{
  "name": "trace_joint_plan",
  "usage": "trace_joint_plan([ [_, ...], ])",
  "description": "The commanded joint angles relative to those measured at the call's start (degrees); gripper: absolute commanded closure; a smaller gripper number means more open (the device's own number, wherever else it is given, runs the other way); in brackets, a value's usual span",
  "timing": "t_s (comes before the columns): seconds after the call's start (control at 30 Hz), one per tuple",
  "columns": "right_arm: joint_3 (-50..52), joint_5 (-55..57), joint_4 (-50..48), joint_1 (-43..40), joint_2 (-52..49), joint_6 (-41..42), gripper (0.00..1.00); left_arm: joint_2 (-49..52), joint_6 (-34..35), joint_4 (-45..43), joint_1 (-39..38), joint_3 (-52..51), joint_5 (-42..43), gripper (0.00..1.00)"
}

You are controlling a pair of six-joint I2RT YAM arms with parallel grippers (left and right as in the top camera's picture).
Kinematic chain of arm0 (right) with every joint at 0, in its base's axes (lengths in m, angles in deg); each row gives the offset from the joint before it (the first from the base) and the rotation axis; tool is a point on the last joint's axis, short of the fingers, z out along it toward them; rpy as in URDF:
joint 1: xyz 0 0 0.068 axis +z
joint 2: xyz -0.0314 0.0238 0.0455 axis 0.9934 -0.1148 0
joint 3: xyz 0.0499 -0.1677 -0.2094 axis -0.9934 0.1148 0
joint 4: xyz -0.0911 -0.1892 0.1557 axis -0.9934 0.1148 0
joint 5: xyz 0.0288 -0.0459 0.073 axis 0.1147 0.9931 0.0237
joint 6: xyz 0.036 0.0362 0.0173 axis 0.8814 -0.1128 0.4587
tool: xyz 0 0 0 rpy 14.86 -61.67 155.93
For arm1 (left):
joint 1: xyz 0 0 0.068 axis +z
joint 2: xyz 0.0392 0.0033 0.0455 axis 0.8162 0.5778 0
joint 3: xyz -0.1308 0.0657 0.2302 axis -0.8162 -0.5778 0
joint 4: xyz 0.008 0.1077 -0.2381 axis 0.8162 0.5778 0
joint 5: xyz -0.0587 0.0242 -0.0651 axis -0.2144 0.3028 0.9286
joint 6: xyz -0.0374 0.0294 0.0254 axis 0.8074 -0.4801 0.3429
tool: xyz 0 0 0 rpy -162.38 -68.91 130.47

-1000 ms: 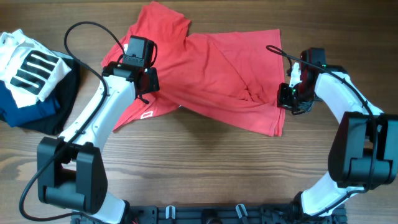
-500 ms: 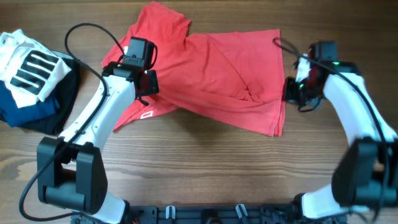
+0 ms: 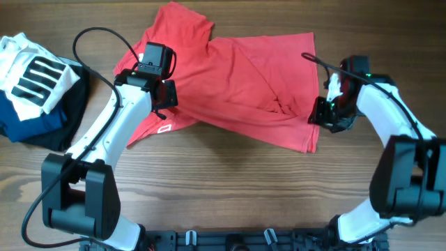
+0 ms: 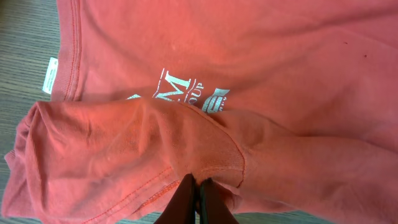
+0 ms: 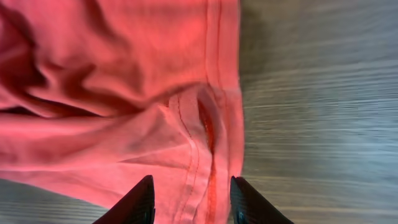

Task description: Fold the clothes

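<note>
Pinching a bunched bit of the shirt (image 3: pixel 244 77) with my left gripper (image 4: pixel 198 188) closed tight, I hold my right gripper (image 5: pixel 191 184) partly open over its edge, gripping nothing, and the shirt lies rumpled across the table (image 3: pixel 230 188), so nearly all the folding is left.
</note>
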Motion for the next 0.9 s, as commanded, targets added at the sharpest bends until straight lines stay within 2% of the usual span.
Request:
trace_joint_plan([
  [0.0, 1.6, -2.7, -1.9, 0.0, -3.8, -1.2, 0.65, 0.4, 0.1, 0.0, 0.3, 0.2, -1.2, 0.96],
  [0.13, 2.0, -2.9, -2.7, 0.0, -5.4, -1.2, 0.73, 0.4, 0.1, 0.0, 0.3, 0.2, -1.2, 0.96],
  [0.27, 2.0, -2.9, -3.9, 0.0, -5.5, -1.2, 0.75, 0.4, 0.1, 0.0, 0.3, 0.2, -1.2, 0.96],
  [0.37, 2.0, -3.0, -4.1, 0.0, -5.5, -1.2, 0.96, 0.4, 0.1, 0.0, 0.3, 0.2, -1.2, 0.96],
  [0.53, 2.0, -3.3, -3.3, 0.0, -5.2, -1.2, 0.96, 0.4, 0.1, 0.0, 0.3, 0.2, -1.2, 0.96],
  [0.7, -2.4, -2.9, 3.4, -0.9, -0.3, -1.0, 0.96, 0.4, 0.1, 0.1, 0.3, 0.2, -1.2, 0.96],
  [0.87, -2.6, -2.8, 5.2, -1.1, 2.5, -1.2, 0.96, 0.4, 0.1, 0.1, 0.3, 0.2, -1.2, 0.96],
])
